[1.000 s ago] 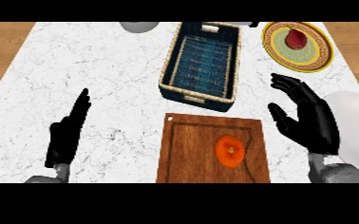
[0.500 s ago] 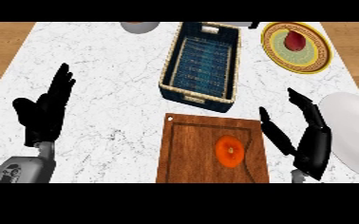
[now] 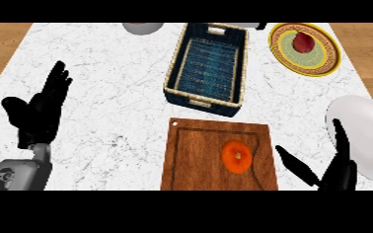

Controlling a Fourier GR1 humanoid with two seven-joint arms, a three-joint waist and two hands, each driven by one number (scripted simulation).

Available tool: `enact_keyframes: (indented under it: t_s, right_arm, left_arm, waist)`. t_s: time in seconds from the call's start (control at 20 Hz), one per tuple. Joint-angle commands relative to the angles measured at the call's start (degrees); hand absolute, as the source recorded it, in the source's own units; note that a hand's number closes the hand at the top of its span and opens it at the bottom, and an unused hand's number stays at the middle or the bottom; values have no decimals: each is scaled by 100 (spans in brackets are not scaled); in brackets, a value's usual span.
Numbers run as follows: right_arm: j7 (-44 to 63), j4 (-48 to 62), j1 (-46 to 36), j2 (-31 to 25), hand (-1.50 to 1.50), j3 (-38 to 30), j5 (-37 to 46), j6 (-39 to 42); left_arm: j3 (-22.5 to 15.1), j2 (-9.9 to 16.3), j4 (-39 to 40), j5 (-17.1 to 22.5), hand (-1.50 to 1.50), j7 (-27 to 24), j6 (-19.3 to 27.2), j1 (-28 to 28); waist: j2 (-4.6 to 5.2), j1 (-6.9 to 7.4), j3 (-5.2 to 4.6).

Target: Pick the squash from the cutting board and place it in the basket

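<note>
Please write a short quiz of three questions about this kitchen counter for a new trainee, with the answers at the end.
1. True or false: the squash lies on the cutting board.
2. Which hand is nearer the squash? A) left hand B) right hand
3. Fill in: the red item sits on the ______ at the far right.

Key:
1. True; the basket holds nothing that shows.
2. B; it is open beside the board's right edge.
3. plate, which carries the red item.

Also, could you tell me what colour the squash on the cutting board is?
The squash is orange, seen in the head view.
</note>
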Motion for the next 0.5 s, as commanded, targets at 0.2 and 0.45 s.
enact_keyframes:
  t_s: [0.2,0.45]
  right_arm:
    - [2126,-717,817,-782,-150,827,427,2029]
    - [3909,-2452,950,-1149,-150,1090,859,2944]
  left_arm:
    - [-78,-3,-69,-48,0,10,-42,-19]
    - [-22,-25,38,-25,0,64,-28,-24]
  waist:
    - [22,116,-17]
    - [-13,25,15]
